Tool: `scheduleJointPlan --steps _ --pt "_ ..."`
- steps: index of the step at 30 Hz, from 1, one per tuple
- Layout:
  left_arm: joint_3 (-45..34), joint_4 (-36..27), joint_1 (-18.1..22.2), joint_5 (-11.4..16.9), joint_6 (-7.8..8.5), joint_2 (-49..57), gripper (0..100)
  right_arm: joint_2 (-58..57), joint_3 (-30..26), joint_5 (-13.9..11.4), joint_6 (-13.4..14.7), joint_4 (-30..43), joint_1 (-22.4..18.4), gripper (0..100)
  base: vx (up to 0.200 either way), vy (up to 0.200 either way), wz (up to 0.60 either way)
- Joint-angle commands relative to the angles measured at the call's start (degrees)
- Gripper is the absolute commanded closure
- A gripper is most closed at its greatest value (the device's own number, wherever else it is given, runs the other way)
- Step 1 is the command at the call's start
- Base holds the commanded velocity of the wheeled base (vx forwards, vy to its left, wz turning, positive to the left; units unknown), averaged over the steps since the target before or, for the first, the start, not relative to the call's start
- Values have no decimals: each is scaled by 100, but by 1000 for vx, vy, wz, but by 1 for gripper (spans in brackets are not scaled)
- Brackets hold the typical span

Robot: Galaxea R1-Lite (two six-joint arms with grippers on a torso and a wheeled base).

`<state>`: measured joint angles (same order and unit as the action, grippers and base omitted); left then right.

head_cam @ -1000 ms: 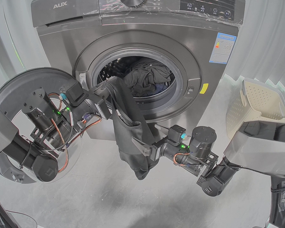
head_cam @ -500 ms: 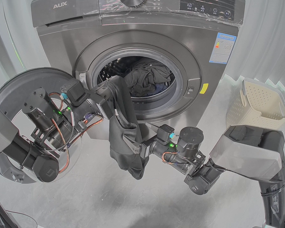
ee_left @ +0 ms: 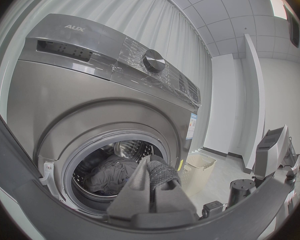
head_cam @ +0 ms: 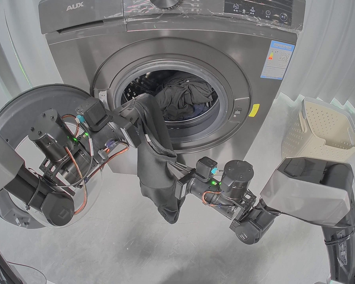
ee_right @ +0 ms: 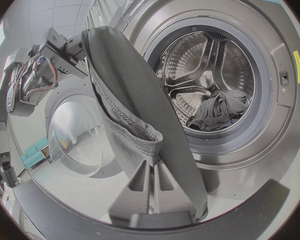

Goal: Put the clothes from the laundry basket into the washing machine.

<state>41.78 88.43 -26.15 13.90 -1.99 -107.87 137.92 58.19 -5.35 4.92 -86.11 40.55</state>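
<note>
A dark grey garment [head_cam: 156, 166] hangs in front of the washing machine [head_cam: 169, 36], held by both arms. My left gripper [head_cam: 135, 106] is shut on its top edge at the left rim of the drum opening [head_cam: 173, 99]; in the left wrist view the cloth [ee_left: 161, 172] bunches over the shut fingers. My right gripper [head_cam: 173, 169] is shut on the garment's hem lower down, below the opening; the right wrist view shows the hem [ee_right: 136, 130] pinched between its fingers. Dark clothes [head_cam: 183, 93] lie inside the drum [ee_right: 220, 109].
The round glass door [head_cam: 39, 154] stands swung open on the left, behind my left arm. A cream laundry basket [head_cam: 323, 133] sits on the floor at the right, beside the machine. Bare grey floor lies in front.
My right arm has swung left toward the garment and then closed its gripper on the hem. The left gripper has stayed at the drum's rim.
</note>
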Motion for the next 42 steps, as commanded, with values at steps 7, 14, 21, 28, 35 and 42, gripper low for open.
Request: scheduleJointPlan --steps 7,14,21,28,35,42 --pt "23 -10 22 -10 -3 -14 100 -934 -782 25 8 -11 24 100 0 0 0" --pt "15 -1 22 -10 -3 -6 100 -969 -1090 43 26 -2 15 100 0 0 0" --pt "15 -1 -4 -19 -3 38 100 -591 -1046 52 17 16 67 0 0 0 0" --pt "23 -1 -13 -10 -3 47 100 -354 -818 34 -9 42 41 0 0 0 0" --pt "23 -1 -13 -10 -3 65 100 24 -194 -1 -79 104 -56 0 0 0 0" --pt "23 8 -13 -1 -3 21 100 103 184 -10 -79 95 -29 0 0 0 0"
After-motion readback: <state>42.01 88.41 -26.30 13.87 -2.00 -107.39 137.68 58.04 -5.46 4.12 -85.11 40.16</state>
